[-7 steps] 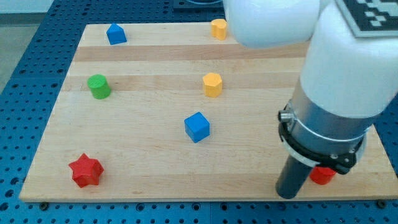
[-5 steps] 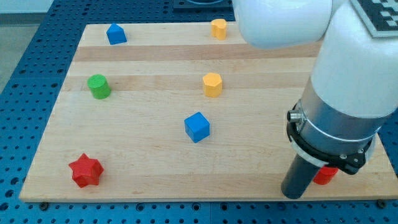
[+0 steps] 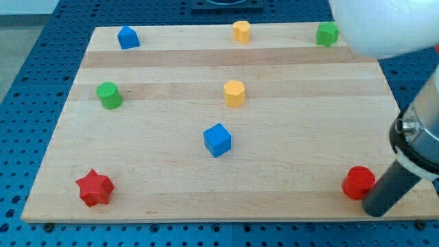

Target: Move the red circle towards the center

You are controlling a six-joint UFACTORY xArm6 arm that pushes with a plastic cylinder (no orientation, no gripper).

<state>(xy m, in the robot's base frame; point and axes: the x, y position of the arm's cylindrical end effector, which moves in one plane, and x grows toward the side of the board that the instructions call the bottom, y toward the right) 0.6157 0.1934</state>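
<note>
The red circle [image 3: 359,182] sits near the bottom right corner of the wooden board [image 3: 288,137]. My tip [image 3: 376,209] is on the board just below and to the right of the red circle, close to it or touching it. The dark rod rises up and to the right out of the view.
A blue cube [image 3: 217,140] lies near the board's middle, a yellow block [image 3: 234,93] above it. A green cylinder [image 3: 108,95] is at the left, a red star [image 3: 94,188] bottom left. Along the top are a blue block [image 3: 127,37], a yellow block [image 3: 241,31] and a green block [image 3: 327,33].
The arm has swung to the right, uncovering the red circle and the green block at the top right. My tip moved from the circle's left side to its lower right.
</note>
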